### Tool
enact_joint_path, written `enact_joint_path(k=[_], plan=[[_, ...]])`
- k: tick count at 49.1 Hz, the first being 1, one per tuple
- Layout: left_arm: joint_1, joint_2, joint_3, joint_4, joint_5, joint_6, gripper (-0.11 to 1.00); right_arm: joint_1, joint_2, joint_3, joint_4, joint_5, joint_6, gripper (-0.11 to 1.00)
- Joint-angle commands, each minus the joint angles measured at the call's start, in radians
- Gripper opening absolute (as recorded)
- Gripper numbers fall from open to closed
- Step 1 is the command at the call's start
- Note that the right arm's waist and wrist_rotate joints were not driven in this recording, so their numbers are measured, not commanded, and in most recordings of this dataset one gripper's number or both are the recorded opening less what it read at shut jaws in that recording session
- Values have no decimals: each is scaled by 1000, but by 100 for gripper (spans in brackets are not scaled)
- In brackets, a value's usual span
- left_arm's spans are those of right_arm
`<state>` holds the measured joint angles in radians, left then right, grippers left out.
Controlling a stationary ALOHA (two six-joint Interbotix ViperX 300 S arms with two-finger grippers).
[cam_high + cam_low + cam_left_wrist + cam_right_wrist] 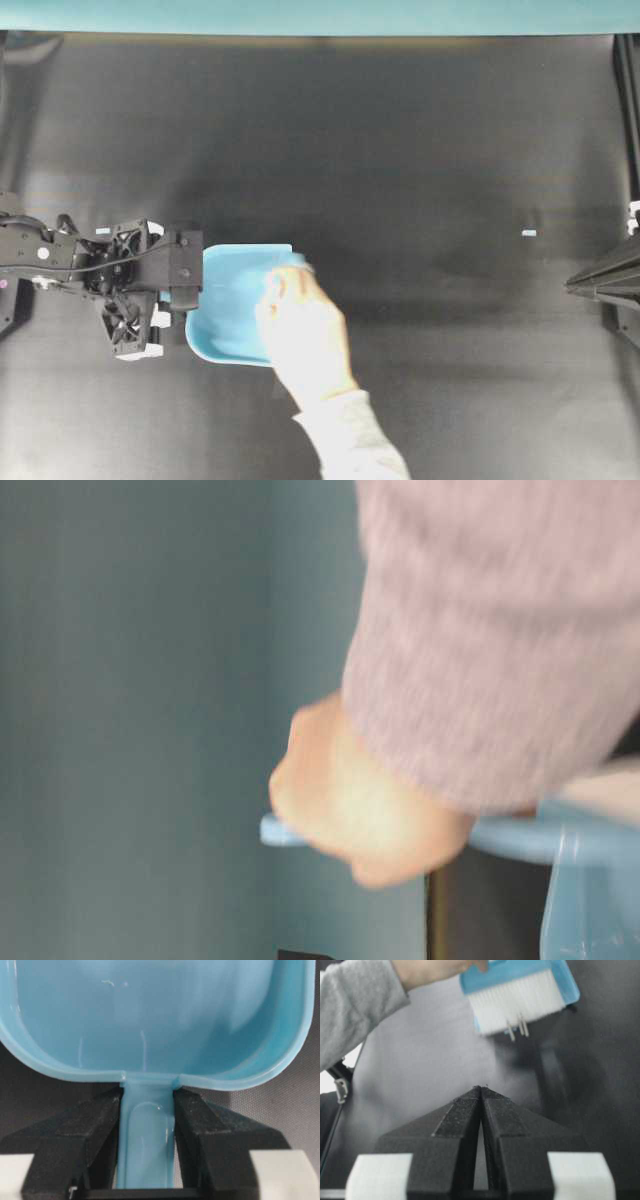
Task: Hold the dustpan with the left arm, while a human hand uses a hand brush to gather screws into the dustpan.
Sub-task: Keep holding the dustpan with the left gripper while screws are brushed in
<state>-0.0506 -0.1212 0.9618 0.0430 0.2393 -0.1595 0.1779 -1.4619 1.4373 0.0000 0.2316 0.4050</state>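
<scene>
L hand (148,1110) clamps dustpan (232,300) handle, mouth pointing right.

Left end effector (147,1125) clamped, arm level, right end effector (481,1091) pinched closed – parked, apparently, hand (300,335) fisted

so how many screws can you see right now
3 screws, seen only in the right wrist view, bunched at the bristle tips of the hand brush. More may be hidden under the human hand or in the dustpan.
</scene>
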Motion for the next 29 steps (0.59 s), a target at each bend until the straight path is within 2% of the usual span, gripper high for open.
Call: enact_joint_path(k=[1, 20, 29], plan=[[6, -2, -8, 3, -17, 2, 29, 0, 5, -5, -2, -5, 0, 0], [8, 0, 32, 3, -75, -9, 29, 0, 3, -5, -2, -5, -2, 0], [9, 2, 58, 3, -140, -20, 29, 0, 3, -5, -2, -5, -2, 0]])
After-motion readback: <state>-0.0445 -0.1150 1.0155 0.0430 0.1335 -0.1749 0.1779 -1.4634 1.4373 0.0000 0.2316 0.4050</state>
